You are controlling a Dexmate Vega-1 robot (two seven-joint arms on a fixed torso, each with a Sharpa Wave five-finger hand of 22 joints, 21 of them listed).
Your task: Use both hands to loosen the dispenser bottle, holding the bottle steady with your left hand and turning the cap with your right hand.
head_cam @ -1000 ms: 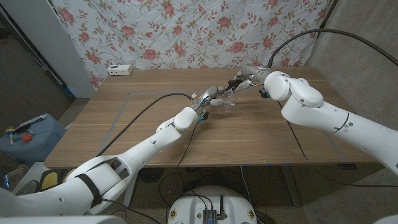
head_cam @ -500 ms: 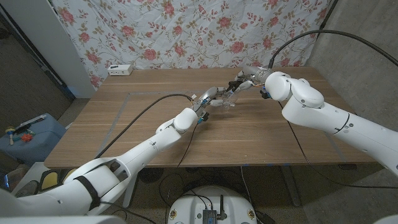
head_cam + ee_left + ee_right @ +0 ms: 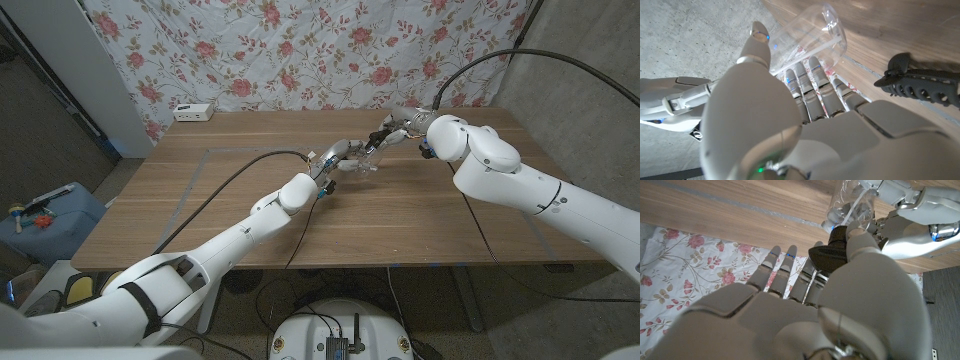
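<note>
Meeting near the far middle of the wooden surface (image 3: 200, 200), both hands close on a clear plastic bottle (image 3: 362, 160). The left hand (image 3: 335, 157) reaches in from the near left, its fingers (image 3: 812, 85) wrapped around the bottle's body; the wrist view shows the thumb laid along one side of the transparent wall. The right hand (image 3: 398, 127) comes in from the right and higher, its thumb and fingers (image 3: 782, 272) closed around the dark cap (image 3: 832, 252) at the bottle's top.

Bare wood spreads broadly on the near side and to the left of the bottle, while the far edge under the floral curtain (image 3: 300, 50) lies close behind the hands. A white box (image 3: 193, 112) sits at the far left corner, well apart from the work. A black cable (image 3: 225, 190) trails across the left half of the surface toward the left arm, and a second runs over the right arm.

The bottle is see-through, with light glinting on its wall and a pale straw-like strip showing through it. Its cap is black and rounded. In the head view the bottle tilts, its long axis running from the left hand up toward the right hand, cap end pointing right and away from the robot.
</note>
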